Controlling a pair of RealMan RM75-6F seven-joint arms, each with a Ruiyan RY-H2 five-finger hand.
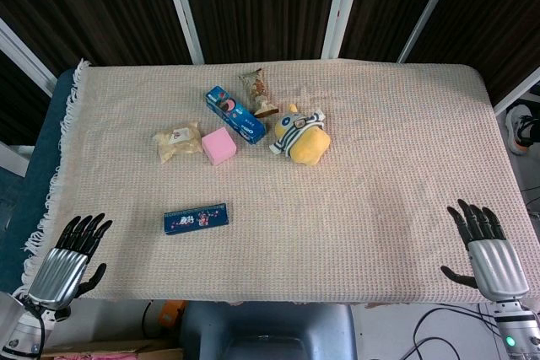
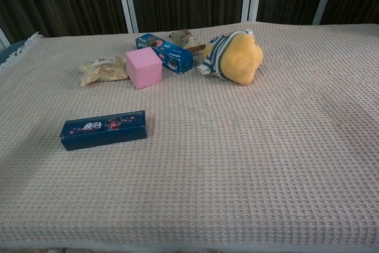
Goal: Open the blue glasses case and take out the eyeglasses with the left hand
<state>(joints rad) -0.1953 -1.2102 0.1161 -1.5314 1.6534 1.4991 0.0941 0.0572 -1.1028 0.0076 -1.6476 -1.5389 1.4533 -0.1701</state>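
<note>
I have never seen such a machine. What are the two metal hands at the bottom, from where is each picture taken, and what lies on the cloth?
These are a robot's two arms, each ending in a mechanical hand. The left hand and right hand hover near the table's front corners, fingers apart, holding nothing. The head view looks down from above; the chest view looks across the table from lower down and shows no hands. On the woven cloth lies a closed dark blue glasses case, nearest the left hand. Further back are a pink cube, a pale snack bag, a blue box, a brown packet and a yellow plush toy.
</note>
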